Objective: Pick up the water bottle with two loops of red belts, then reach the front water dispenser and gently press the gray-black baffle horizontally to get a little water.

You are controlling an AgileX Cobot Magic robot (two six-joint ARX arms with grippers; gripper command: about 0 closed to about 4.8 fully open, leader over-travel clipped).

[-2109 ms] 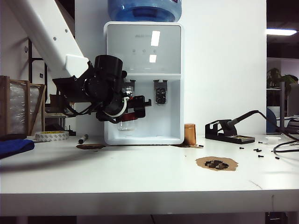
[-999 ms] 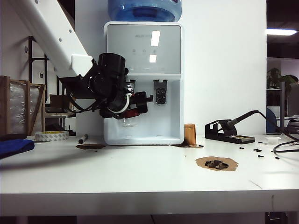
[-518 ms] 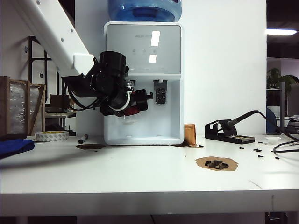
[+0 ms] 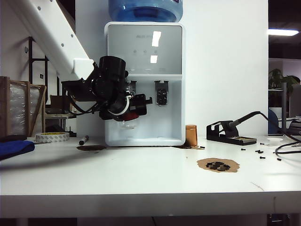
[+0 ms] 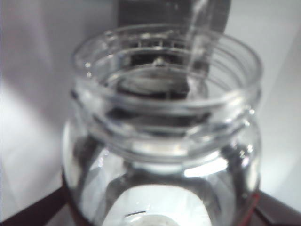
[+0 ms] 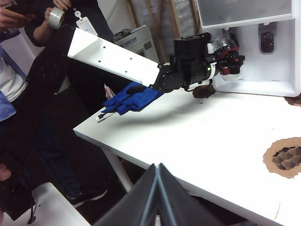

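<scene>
The water bottle point(image 4: 128, 118) is clear plastic with a wide threaded mouth and red bands low on its body. It hangs above the bench inside the water dispenser point(image 4: 162, 122) alcove, mouth up toward the gray-black baffle point(image 4: 130, 89). The water dispenser is white with a grey upper panel and a blue jug on top.

In the left wrist view the water bottle point(image 5: 164, 136) fills the frame.

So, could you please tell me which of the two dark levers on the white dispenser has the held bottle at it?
The left one, largely hidden behind the left gripper and its clear red-banded bottle; the right lever stands clear.
</scene>
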